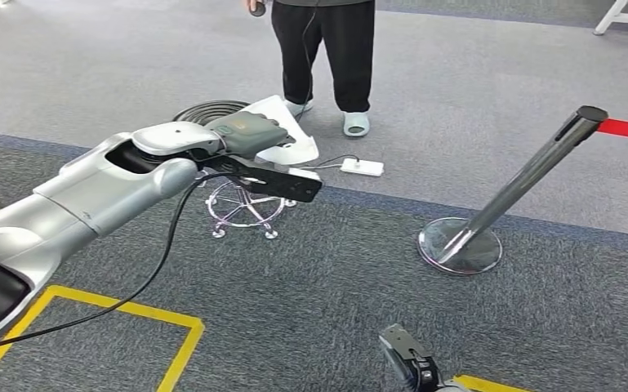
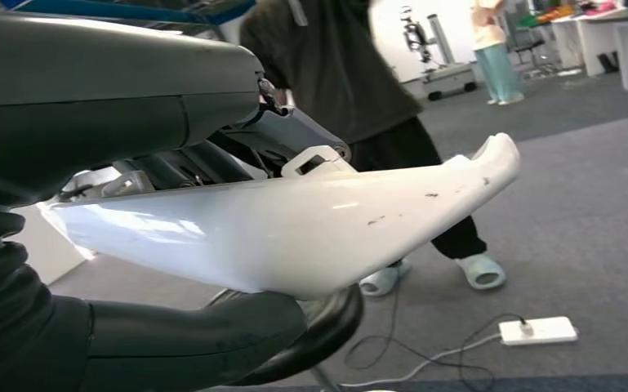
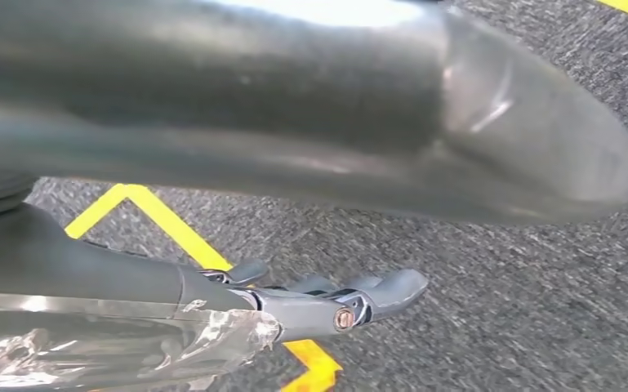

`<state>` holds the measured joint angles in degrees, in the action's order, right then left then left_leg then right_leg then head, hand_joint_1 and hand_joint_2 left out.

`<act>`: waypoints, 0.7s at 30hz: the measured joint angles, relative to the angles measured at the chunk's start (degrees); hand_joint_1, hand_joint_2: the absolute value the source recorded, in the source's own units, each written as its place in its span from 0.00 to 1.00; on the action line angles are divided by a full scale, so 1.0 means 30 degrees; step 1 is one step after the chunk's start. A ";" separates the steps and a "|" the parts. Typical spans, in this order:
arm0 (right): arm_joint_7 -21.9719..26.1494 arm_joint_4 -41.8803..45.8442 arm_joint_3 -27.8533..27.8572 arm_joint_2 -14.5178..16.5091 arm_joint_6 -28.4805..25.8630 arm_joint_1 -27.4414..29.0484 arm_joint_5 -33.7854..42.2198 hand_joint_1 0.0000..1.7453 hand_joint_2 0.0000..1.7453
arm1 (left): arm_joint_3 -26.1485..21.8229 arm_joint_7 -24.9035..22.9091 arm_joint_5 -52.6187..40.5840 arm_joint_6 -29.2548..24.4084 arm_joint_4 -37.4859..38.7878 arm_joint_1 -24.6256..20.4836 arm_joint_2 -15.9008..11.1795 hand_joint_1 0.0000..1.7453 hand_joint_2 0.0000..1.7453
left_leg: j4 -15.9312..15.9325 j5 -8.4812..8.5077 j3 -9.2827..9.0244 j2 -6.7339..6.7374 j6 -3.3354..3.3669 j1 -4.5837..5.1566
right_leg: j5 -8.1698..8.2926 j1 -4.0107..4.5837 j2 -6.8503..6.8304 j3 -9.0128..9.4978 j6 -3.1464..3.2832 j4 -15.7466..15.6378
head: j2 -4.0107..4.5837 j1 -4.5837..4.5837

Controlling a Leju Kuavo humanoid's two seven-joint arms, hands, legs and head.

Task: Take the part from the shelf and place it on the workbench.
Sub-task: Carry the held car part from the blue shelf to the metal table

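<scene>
White part (image 1: 287, 131) carried, centre frame.
It is gripped by the left hand (image 1: 249, 139); right hand (image 3: 351, 298) is held extended, empty, over carpet (image 1: 539, 327).

- Head view: even, bright indoor light on the carpet (image 1: 376, 302); sharp, with soft shadows and a mild glint on the post (image 1: 531, 175).
- Left wrist view: glare on the white part (image 2: 294, 229); the person (image 2: 351, 73) and the background are blurred and partly washed out.
- Right wrist view: the thumb (image 3: 294, 106), very near, is out of focus; carpet smeared.
</scene>
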<state>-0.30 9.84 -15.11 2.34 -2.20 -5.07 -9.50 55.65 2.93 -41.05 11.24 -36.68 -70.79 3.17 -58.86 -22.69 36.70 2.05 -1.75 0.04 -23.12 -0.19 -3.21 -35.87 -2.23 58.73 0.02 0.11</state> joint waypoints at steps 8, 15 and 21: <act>0.0005 0.0000 0.0168 0.0002 -0.0006 -0.0014 -0.0080 0.00 0.00 | 0.0020 0.0000 0.0027 0.0046 -0.0086 -0.0045 0.0102 1.00 1.00 | 0.0492 0.0083 -0.0194 -0.0958 0.0754 -0.0059 | -0.2246 -0.0048 0.0826 -0.1828 -0.0589 0.4191 | 0.0000 -0.0173; 0.0003 0.0000 0.0297 0.0005 -0.0002 0.0001 -0.0122 0.00 0.00 | 0.0044 0.0000 0.0031 0.0049 -0.0093 -0.0044 0.0164 1.00 1.00 | 0.0417 0.0072 -0.0179 -0.2230 0.0521 -0.0085 | -0.0079 -0.0283 0.1895 -0.0370 -0.0497 0.0628 | 0.0002 -0.0166; 0.0013 0.0002 0.0397 0.0005 0.0005 -0.0080 -0.0151 0.00 0.00 | 0.0046 0.0007 0.0077 0.0155 -0.0093 -0.0036 0.0057 1.00 1.00 | -0.0619 -0.0621 0.0570 -0.1762 -0.0057 -0.0121 | 0.0031 -0.0212 0.1458 -0.0048 0.0070 -0.0032 | 0.0002 -0.0082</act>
<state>-0.26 9.84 -13.92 2.36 -2.18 -5.31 -9.95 55.78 2.95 -40.82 11.70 -36.96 -70.90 3.34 -60.71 -24.55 38.41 -3.23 -1.93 -0.32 -23.02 -0.83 1.16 -36.02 -2.02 58.63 0.02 -0.14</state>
